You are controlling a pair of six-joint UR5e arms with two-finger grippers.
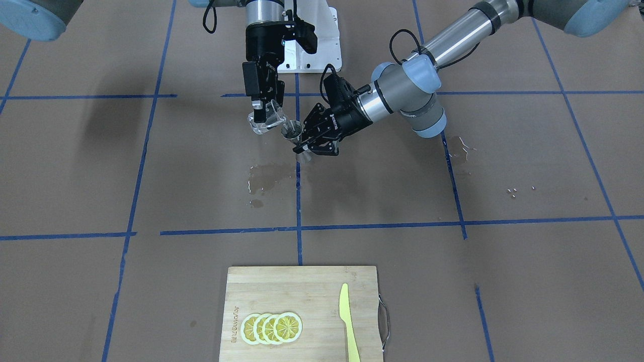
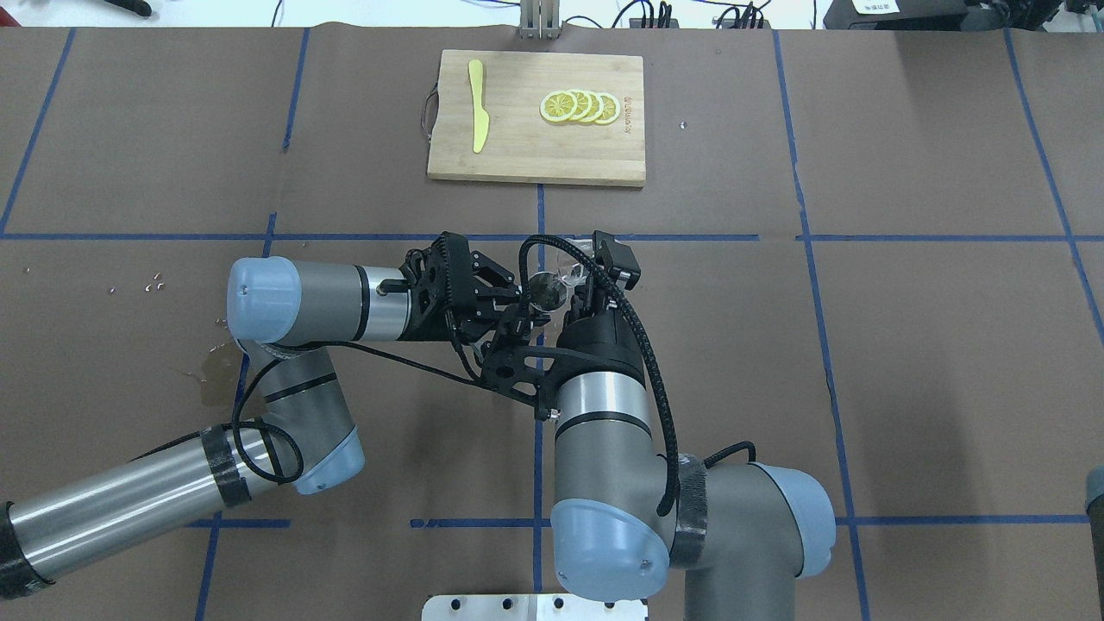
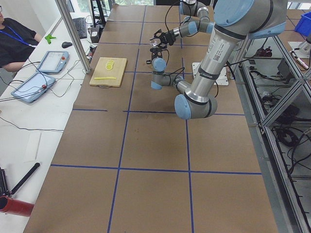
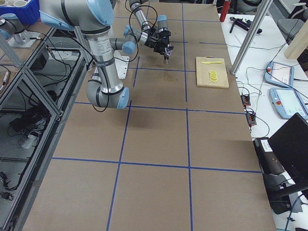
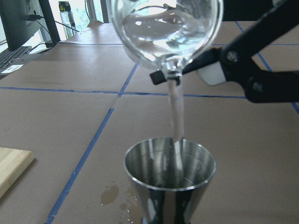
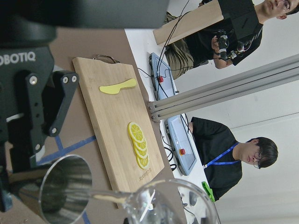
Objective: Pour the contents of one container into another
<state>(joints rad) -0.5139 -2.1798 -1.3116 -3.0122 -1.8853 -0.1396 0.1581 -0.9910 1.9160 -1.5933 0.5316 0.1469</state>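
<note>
A clear glass beaker [image 5: 166, 28] hangs tilted in the air, its lip down, and a thin stream of water [image 5: 176, 116] falls from it into the steel jigger [image 5: 170, 177] just below. My right gripper [image 1: 260, 113] is shut on the beaker [image 1: 265, 121]. The left gripper [image 1: 298, 141] is shut on the upright jigger [image 1: 291, 130] and holds it above the table, right beside the beaker. From overhead the jigger's mouth [image 2: 545, 291] sits next to the beaker [image 2: 573, 272]. In the right wrist view the beaker's rim [image 6: 173, 205] leans toward the jigger [image 6: 65, 186].
A wet patch [image 1: 266, 176] darkens the paper under the grippers, and another [image 1: 460, 148] lies near the left arm. A wooden cutting board [image 1: 312, 286] with lemon slices [image 1: 271, 328] and a yellow knife [image 1: 347, 322] lies at the table's far edge. Operators sit beyond that edge.
</note>
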